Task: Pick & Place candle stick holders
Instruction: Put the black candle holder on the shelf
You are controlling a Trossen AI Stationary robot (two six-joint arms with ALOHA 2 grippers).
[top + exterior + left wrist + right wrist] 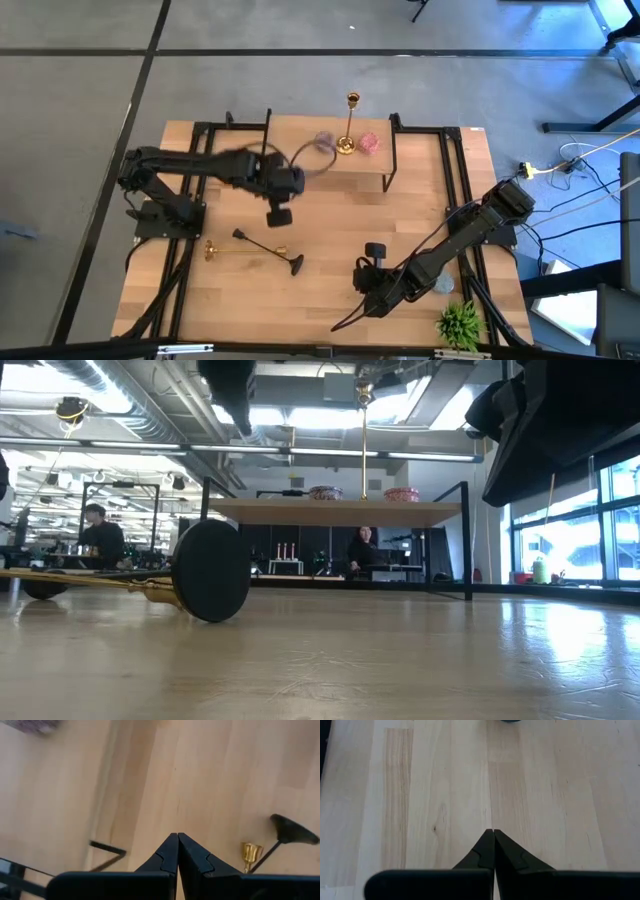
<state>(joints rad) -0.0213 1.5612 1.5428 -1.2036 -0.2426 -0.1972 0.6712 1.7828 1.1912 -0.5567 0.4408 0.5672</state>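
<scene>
Our left gripper [279, 216] hangs closed and empty at centre-left of the high view. Just below it in that frame, the black holder [268, 250] and a gold holder [240, 250] lie flat on the table [330, 220], crossing each other. Toward the upper middle, the second gold holder [349, 125] stands upright on the shelf [293, 142]. Our right gripper [374, 250], also closed and empty, sits right of centre, apart from all three.

Gold candle stick holder [349, 128]; black candle stick holder [268, 249]; pale wood-grain table [330, 230]; green plant [460, 324]
</scene>
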